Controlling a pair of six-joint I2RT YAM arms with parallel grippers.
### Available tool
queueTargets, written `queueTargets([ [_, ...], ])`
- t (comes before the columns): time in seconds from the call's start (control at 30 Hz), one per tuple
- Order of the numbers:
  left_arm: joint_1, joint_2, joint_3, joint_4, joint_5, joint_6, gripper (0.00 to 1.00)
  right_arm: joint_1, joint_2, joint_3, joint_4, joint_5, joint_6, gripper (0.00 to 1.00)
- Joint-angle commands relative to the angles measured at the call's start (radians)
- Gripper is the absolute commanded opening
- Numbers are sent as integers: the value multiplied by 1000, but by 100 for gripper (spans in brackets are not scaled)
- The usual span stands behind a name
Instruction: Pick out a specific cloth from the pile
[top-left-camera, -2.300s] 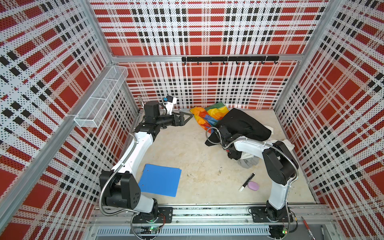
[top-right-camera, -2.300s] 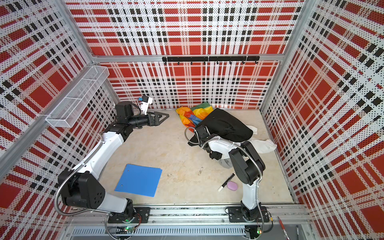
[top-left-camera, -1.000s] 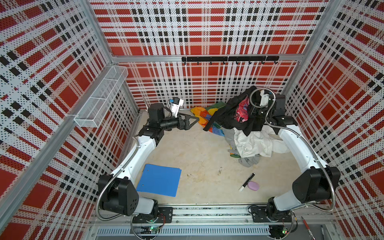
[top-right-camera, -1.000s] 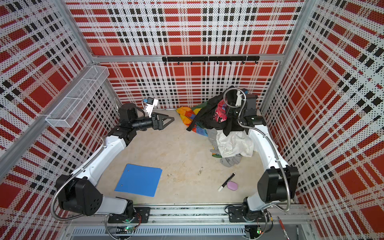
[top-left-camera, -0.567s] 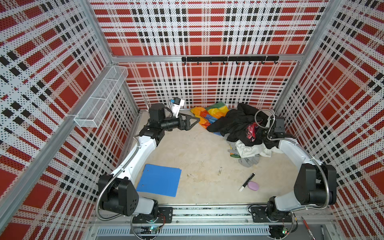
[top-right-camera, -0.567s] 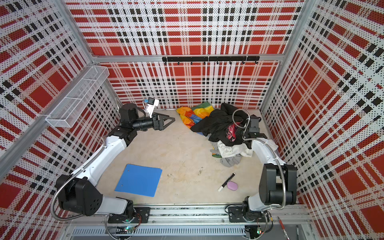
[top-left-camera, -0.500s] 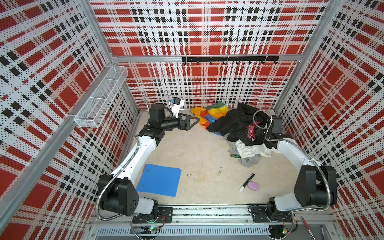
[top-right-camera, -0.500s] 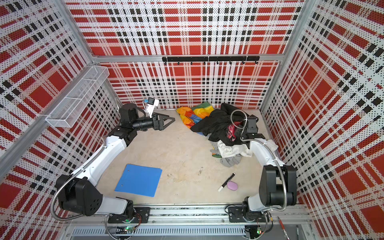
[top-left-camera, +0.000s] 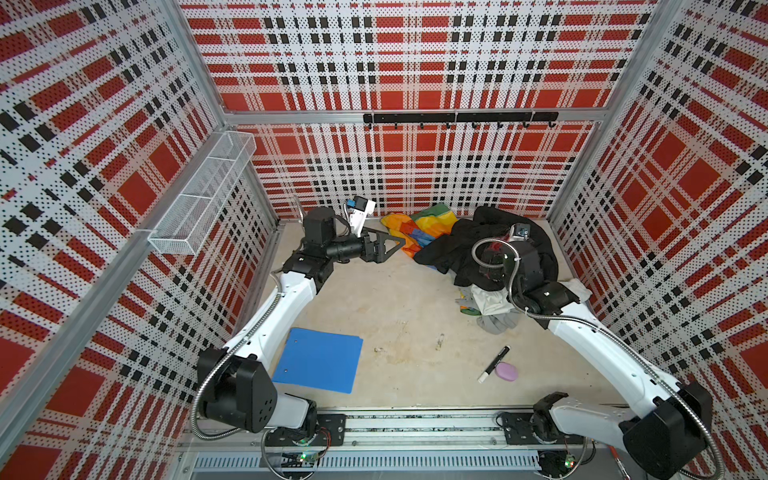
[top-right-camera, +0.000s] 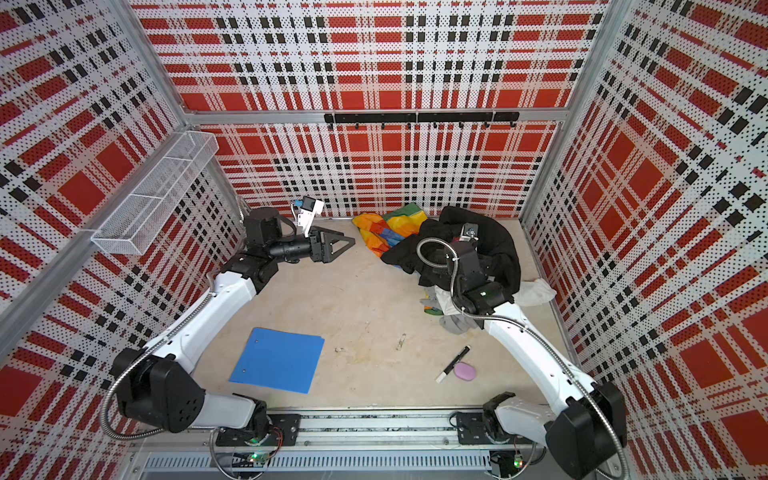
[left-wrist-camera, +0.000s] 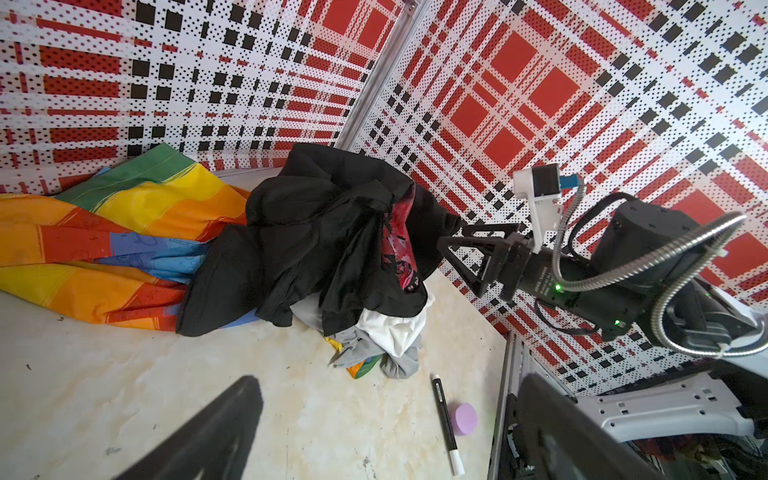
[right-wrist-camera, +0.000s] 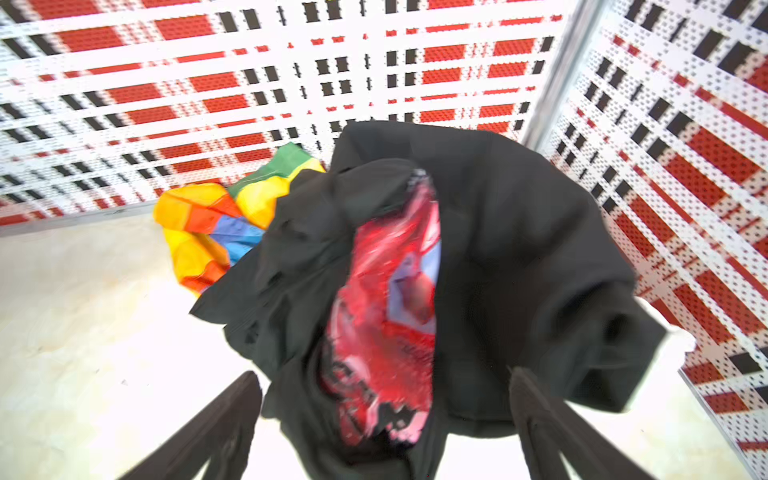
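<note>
Low at near edge of pile (top-left-camera: 465, 270): light grey cloth (top-left-camera: 496, 325) under white cloth (top-left-camera: 492, 302), black garment (top-left-camera: 440, 249) heaped above. Right gripper (right-wrist-camera: 384, 378) spread wide over black garment, empty; left gripper (left-wrist-camera: 385, 385) spread, well apart. Go low, pinch grey only.

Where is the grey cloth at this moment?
In both top views the grey cloth lies right of centre, at the pile's front edge, poking out beneath the white cloth and black garment, just behind the marker.
</note>
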Motion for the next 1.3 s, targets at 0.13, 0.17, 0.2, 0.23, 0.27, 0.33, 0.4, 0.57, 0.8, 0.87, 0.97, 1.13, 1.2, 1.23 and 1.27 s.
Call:
queueTargets([
  [0.13,0,-5,-5,5,-9,18,99,34,65,8,-35,-204,-93,98],
  [0.17,2,-5,-5,3,-9,19,99,34,96,18,-53,-216,-102,97],
  [0.2,2,-5,-5,2,-11,18,99,36,121,23,-62,-214,-111,98],
  [0.23,3,-4,-4,-1,-11,21,99,36,147,28,-72,-207,-116,100],
  [0.27,3,-5,-4,-2,-13,22,99,36,182,36,-89,-179,-110,100],
  [0.33,3,-4,-4,-2,-13,22,99,34,250,42,-109,-121,-110,100],
  [0.4,3,-4,-4,-3,-14,24,99,29,325,39,-114,-84,-114,100],
  [0.57,5,-4,-2,-5,-12,23,99,-8,485,42,-108,-18,-118,100],
  [0.8,5,-5,-2,-5,-14,25,99,-47,585,100,-94,44,-133,54],
  [0.87,5,-3,-3,-4,-14,24,99,-47,574,113,-77,29,-142,33],
  [0.97,5,-2,-2,-4,-14,24,99,-47,542,141,-57,-20,-152,15],
  [1.13,5,-1,-2,-4,-14,24,99,-46,449,208,-45,-207,-153,12],
  [1.2,5,-1,-2,-3,-14,22,99,-46,410,248,-52,-272,-142,11],
  [1.23,5,1,-2,-3,-14,22,99,-47,392,272,-56,-300,-139,10],
  [1.27,5,0,-2,-4,-15,22,99,-50,373,293,-57,-317,-133,10],
])
